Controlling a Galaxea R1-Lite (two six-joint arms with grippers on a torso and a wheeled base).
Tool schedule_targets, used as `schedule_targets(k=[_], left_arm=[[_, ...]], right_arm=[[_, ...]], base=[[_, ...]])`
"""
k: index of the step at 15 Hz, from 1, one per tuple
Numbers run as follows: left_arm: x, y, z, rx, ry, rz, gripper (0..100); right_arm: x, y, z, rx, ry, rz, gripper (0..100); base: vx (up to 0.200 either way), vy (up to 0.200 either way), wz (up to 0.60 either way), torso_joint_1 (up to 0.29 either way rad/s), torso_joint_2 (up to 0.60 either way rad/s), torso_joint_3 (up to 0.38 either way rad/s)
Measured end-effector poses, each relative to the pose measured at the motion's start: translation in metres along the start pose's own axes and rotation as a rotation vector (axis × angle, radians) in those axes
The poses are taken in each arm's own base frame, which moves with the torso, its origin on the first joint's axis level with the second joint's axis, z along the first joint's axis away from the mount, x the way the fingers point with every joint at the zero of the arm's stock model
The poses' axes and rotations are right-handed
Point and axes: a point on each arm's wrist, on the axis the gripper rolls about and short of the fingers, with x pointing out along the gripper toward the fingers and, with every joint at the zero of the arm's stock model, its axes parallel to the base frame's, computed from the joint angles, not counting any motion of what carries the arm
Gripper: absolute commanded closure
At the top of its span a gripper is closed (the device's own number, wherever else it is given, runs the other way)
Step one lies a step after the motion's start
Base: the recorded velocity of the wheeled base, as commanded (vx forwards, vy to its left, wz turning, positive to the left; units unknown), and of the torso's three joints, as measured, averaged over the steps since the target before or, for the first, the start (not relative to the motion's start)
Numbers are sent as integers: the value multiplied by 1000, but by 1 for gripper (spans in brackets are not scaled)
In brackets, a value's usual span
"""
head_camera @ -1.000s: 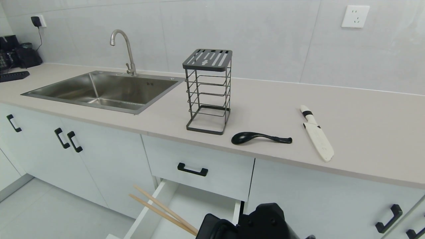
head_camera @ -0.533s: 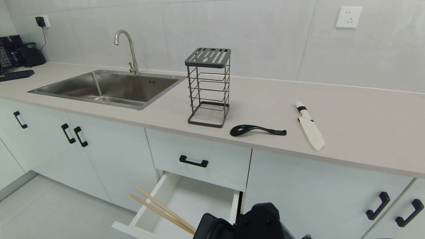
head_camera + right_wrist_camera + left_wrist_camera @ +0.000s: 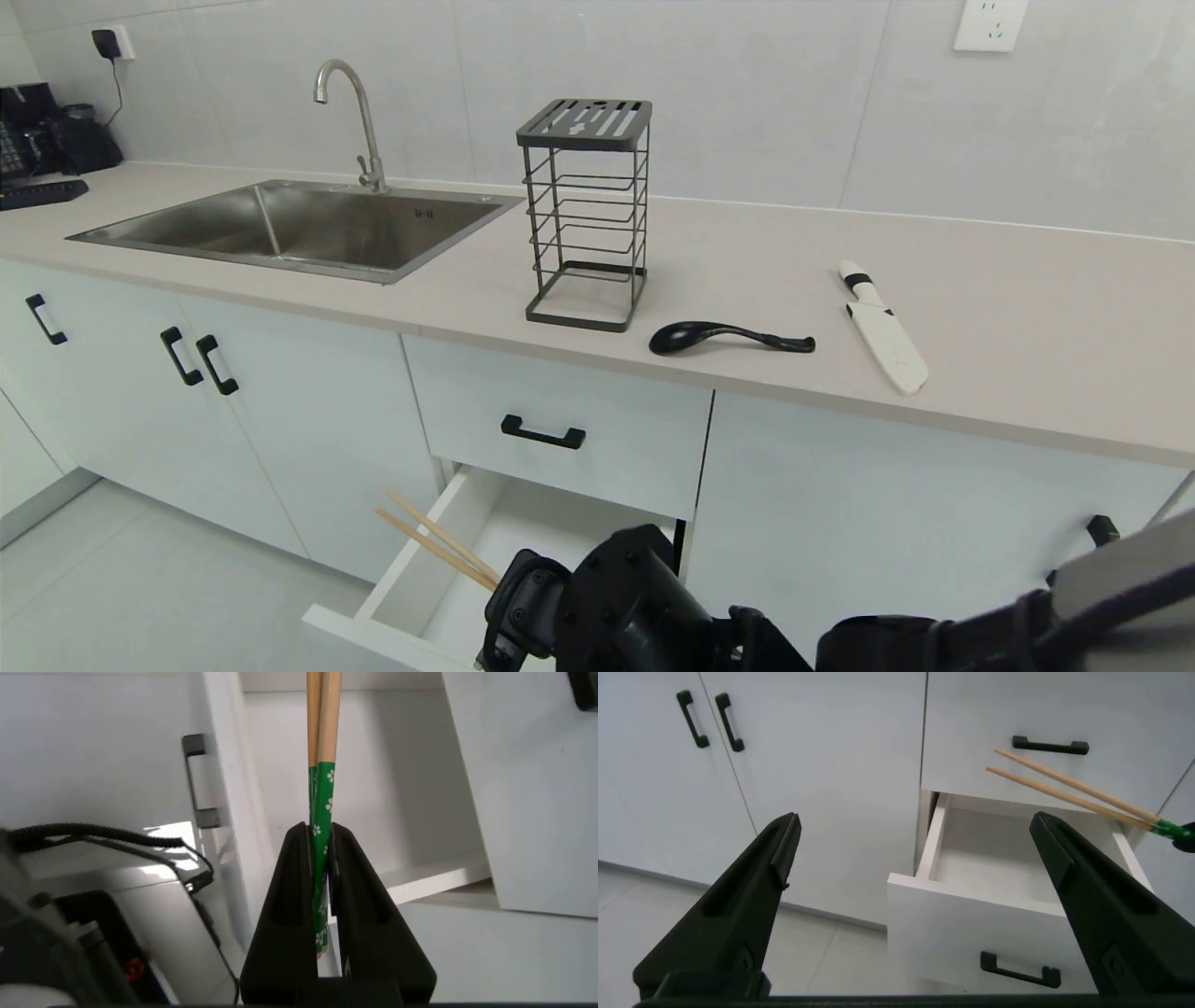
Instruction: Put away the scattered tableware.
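Gripping the chopsticks point(image 3: 320, 728), the right gripper point(image 3: 322, 845) has its jaws closed to a narrow gap, with both sticks clamped between them. The chopsticks are a pair of slim, pale wooden sticks. Their held ends carry a green band with small white marks, and this banded section sits between the fingers. In the head view, the chopsticks point(image 3: 434, 537) run from the right gripper point(image 3: 499, 588) up and toward the robot's left. Their free tips fan slightly apart above the left wall of the open drawer point(image 3: 411, 569). The drawer is the lower of two and is pulled out. The drawer above it is closed and has a black handle.

The left gripper point(image 3: 913, 826) is spread wide and holds nothing. It faces the drawer point(image 3: 971, 905) front, with the chopsticks point(image 3: 1064, 789) well beyond it.

On the counter point(image 3: 747, 261), a black spoon point(image 3: 728, 338) lies just right of a dark wire rack point(image 3: 586, 215). A white sheathed knife point(image 3: 882, 327) lies farther right, apart from the spoon. A small mark on the back wall of the sink point(image 3: 280, 229) is too small to read.
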Motion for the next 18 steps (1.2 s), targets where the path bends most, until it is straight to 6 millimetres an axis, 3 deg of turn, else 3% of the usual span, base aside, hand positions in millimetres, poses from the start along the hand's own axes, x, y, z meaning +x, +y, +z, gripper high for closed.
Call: schedule_targets(k=[6,12,18], left_arm=[[0,0,0,0,0,1,0],[0,0,0,0,0,1,0],[0,0,0,0,0,0,0]], right_arm=[[26,-4,-6,-34,47,-30,100],[29,-2,-8,-32,34,-30,100],[32,-1,-12,-30,48,-30,100]], base=[[0,0,0,0,0,0],[0,0,0,-2,48,54],[0,0,0,-118,41,-75]])
